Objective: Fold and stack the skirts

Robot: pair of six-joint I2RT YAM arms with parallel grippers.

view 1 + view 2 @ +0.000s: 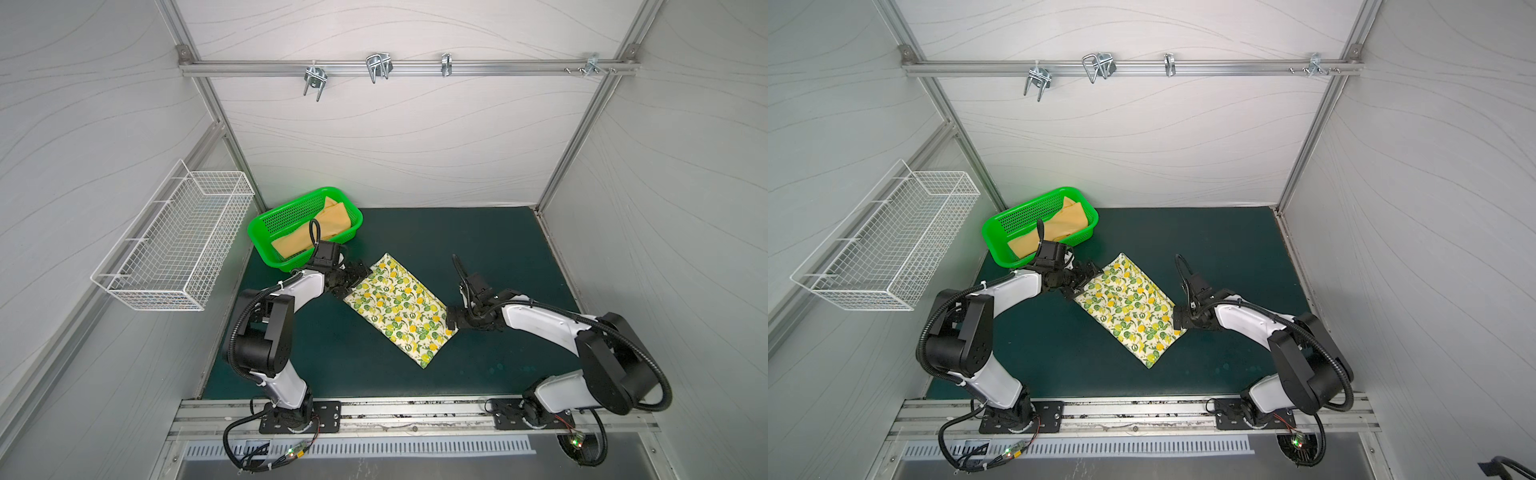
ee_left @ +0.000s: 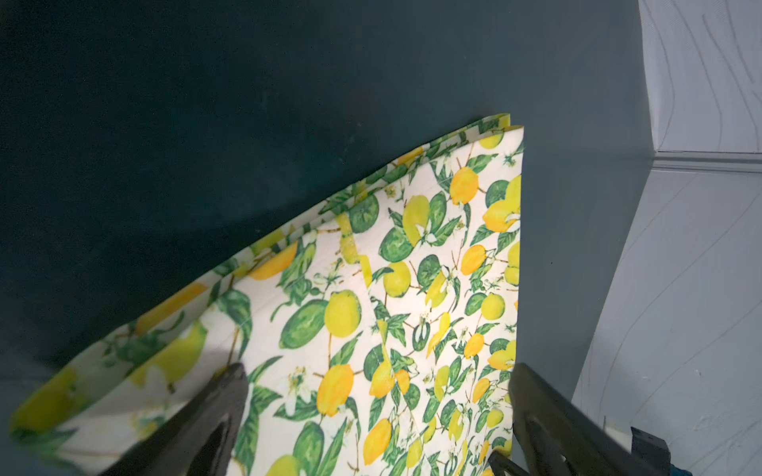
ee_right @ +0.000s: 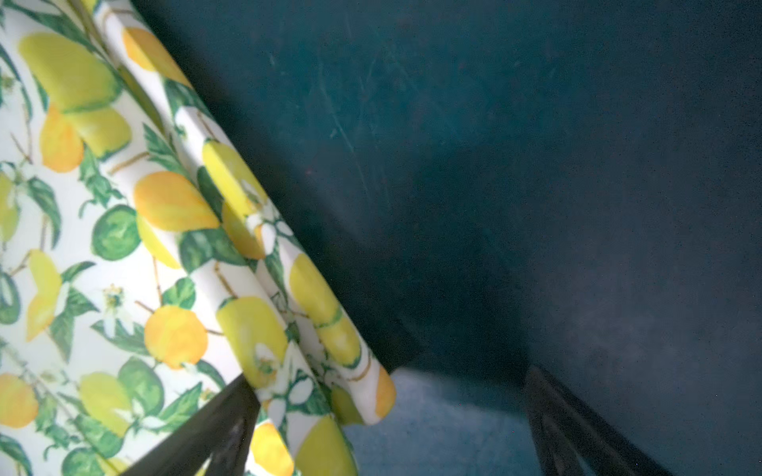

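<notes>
The cream lemon-print skirt (image 1: 399,309) (image 1: 1129,309) lies folded into a flat oblong, set diagonally on the dark green mat. My left gripper (image 1: 353,278) (image 1: 1086,278) is at its far left end, open. In the left wrist view its jaws (image 2: 377,371) stand wide apart over the printed cloth (image 2: 371,288). My right gripper (image 1: 451,322) (image 1: 1177,320) is at the skirt's right edge, also open. In the right wrist view (image 3: 387,379) the layered edge (image 3: 288,329) lies loose beside one finger (image 3: 222,420). The mustard skirt (image 1: 328,226) (image 1: 1065,224) is crumpled in the green basket.
The green plastic basket (image 1: 266,232) (image 1: 1000,232) stands at the mat's back left corner, just behind my left wrist. A white wire basket (image 1: 174,245) hangs on the left wall. Metal hooks (image 1: 378,66) hang from the rail on the back wall. Bare mat (image 1: 498,249) lies back right.
</notes>
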